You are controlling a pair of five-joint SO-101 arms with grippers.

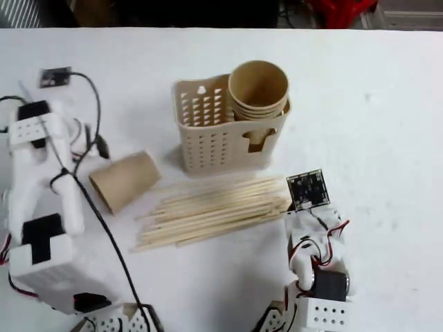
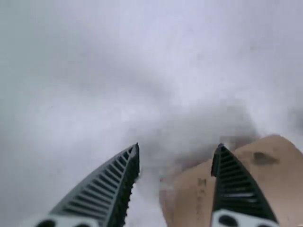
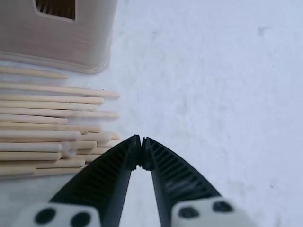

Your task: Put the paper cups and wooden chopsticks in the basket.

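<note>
- Left pincer (image 2: 177, 147) spread wide, with nothing between its fingers.
- Lone paper cup (image 2: 265, 179) just beside one finger, off to that side and not inside the gap.
- Same cup on its side on the desk (image 1: 387, 104), between the left arm and the basket (image 1: 208, 149). Far nearer the left arm than the right.
- Probably calls for a small sideways shift of the left pincer to straddle the cup wall before closing.
- Right pincer (image 3: 141, 140) closed tip to tip, gripping nothing.
- Wooden chopsticks (image 3: 52, 125) in a loose flat pile in front of the basket, long axis across the desk. Their ends just beside the right pincer's tips, to one side.
- Would need opening first, then a move over those ends.
- Stack of paper cups (image 1: 257, 86) upright in the basket's end nearer the right arm. No chopsticks seen inside.
</note>
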